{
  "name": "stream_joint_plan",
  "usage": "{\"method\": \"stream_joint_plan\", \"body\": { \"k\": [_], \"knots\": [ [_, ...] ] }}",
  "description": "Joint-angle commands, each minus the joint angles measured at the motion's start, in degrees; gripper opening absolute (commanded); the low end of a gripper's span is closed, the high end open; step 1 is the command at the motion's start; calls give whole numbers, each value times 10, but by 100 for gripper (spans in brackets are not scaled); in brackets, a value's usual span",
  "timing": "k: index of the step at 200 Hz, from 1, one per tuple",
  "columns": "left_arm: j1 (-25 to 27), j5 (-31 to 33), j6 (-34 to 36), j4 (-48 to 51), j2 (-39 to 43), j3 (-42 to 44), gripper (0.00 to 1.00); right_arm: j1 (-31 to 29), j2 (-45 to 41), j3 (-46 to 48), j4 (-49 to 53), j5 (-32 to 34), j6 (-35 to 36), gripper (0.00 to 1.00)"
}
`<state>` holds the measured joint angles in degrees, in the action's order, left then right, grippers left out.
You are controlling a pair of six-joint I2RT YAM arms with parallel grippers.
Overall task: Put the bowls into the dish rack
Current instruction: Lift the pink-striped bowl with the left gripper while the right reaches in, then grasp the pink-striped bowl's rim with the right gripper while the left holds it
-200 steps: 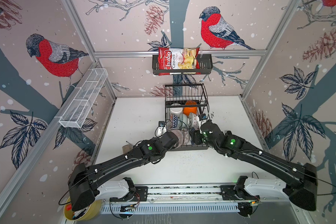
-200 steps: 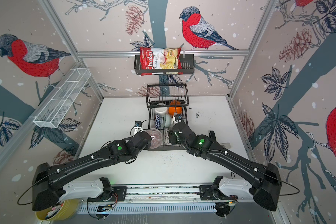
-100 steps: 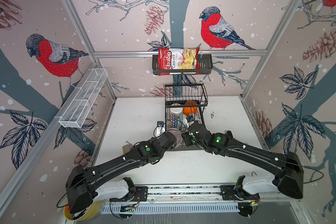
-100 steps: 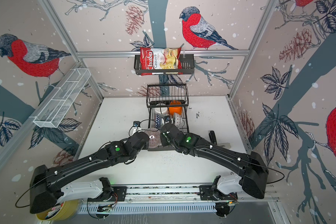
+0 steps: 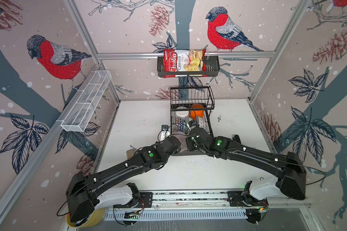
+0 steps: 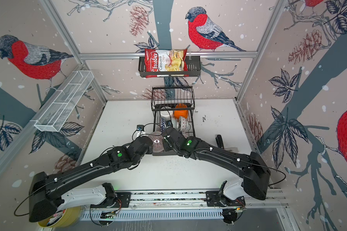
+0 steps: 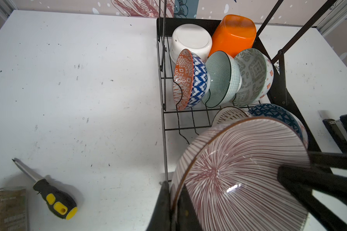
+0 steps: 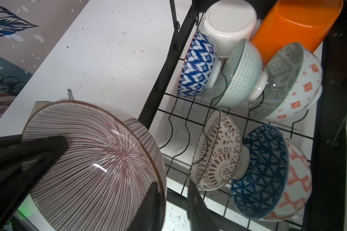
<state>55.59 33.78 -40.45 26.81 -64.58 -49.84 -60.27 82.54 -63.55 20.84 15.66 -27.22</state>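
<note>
At the left of the table lie a screwdriver and a brown packet, well apart from the work and no hindrance. The left gripper is clamped on the rim of the striped bowl and holds it on edge over the near left corner of the dish rack. That attitude appears chosen to suit the upright wire dividers. The right gripper straddles the opposite rim with narrow jaws, but a gap shows beside its outer finger, so it does not appear to grip. A handover or steadying hold seems intended. Five bowls stand on edge in the rack. The empty dividers just beside the brown floral bowl look the likely berth. Probable obstructions are that floral bowl, the rack's side wire and its slanted strut. A black stapler-like tool lies on the table beyond the rack's right side, out of the way.
</note>
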Motion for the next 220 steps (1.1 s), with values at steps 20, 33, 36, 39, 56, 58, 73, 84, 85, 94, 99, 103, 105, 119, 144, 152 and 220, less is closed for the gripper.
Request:
{"method": "stream_joint_plan", "body": {
  "k": [20, 33, 36, 39, 56, 58, 73, 84, 85, 94, 99, 103, 105, 119, 144, 152, 220],
  "knots": [
    [-1, -2, 2, -46, 8, 6, 0, 0, 5, -6, -13, 14, -5, 19],
    [-1, -4, 2, -48, 8, 7, 0, 0, 7, -6, -13, 16, -6, 15],
    [-1, -3, 2, -48, 7, 8, 0, 0, 7, -6, -13, 17, -6, 15],
    [-1, -4, 1, -48, 7, 7, 0, 0, 7, -6, -13, 18, -6, 14],
    [-1, -6, 2, -50, 7, 7, 0, 1, 8, -6, -13, 21, -6, 10],
    [-1, -6, 2, -50, 7, 7, 0, 0, 7, -6, -13, 22, -6, 10],
    [-1, -7, 2, -50, 8, 8, 0, 0, 8, -6, -13, 25, -6, 6],
    [-1, -8, 4, -51, 8, 8, 0, 0, 7, -6, -12, 27, -7, 3],
    [-1, -8, 3, -51, 8, 7, 0, 0, 7, -6, -12, 27, -7, 3],
    [-1, -8, 4, -51, 9, 7, 0, 0, 6, -6, -12, 29, -7, 0],
    [-1, -8, 4, -51, 9, 7, 0, 0, 6, -6, -12, 30, -8, 0],
    [-1, -7, 3, -51, 9, 7, 3, 0, 6, -6, -12, 31, -8, 0],
    [-1, -7, 3, -51, 9, 7, 5, 0, 6, -6, -12, 31, -8, 0],
    [-1, -9, 3, -52, 11, 8, 13, 0, 5, -6, -9, 37, -8, 0],
    [-3, -8, 4, -47, 8, 5, 39, 1, 3, -5, -5, 48, -8, 0],
    [-4, -6, 2, -44, 8, 5, 49, 1, 2, -5, -4, 51, -8, 0],
    [-77, -47, -19, -35, 33, 28, 85, 9, -24, 11, 9, 84, -2, 0]
  ]
}}
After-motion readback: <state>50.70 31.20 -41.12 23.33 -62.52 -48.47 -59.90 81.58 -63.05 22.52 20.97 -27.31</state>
